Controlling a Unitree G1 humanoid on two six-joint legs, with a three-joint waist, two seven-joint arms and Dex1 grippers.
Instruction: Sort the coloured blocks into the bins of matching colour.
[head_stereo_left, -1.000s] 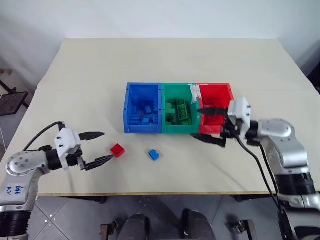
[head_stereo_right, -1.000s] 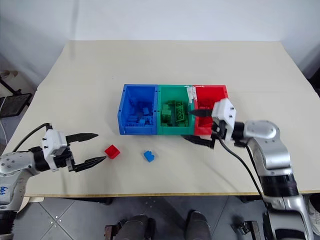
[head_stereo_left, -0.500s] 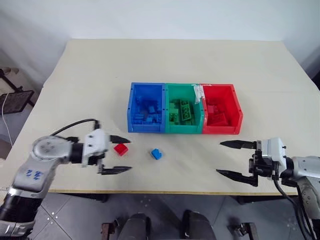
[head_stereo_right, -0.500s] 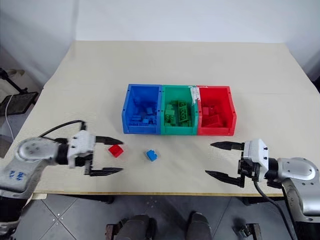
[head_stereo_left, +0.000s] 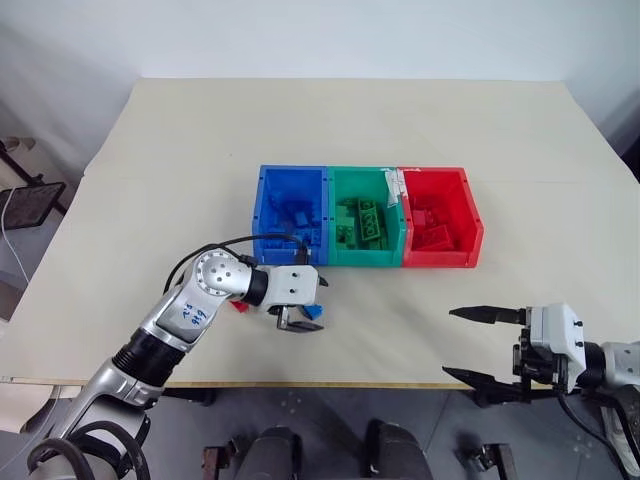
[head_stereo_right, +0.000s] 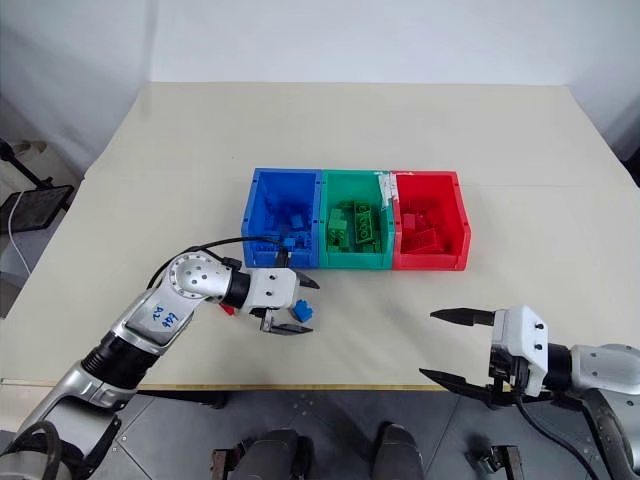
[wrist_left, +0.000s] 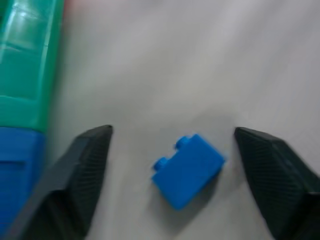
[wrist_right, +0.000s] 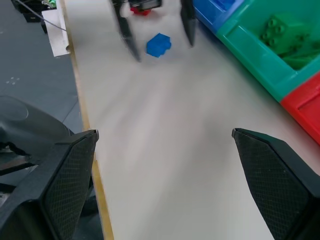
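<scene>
Beige table (head_stereo_left: 200, 130), white wall (head_stereo_left: 300, 35), grey floor (head_stereo_left: 130, 425)

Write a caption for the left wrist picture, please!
The left pincer stands open around a blue block on the table, beside the bins.

Three joined plastic bins (head_stereo_left: 366, 262), blue, green and red, sit mid-table (head_stereo_left: 150, 160) holding matching studded bricks. The left hand (head_stereo_left: 306, 304) straddles a small blue brick (head_stereo_left: 313, 312) just before the blue bin, its fingers apart. The right hand (head_stereo_left: 482, 346) gapes over the table's near edge.

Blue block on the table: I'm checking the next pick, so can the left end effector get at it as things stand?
Probably yes. The left end effector is open with a finger either side of the blue block, nothing between them.
</scene>
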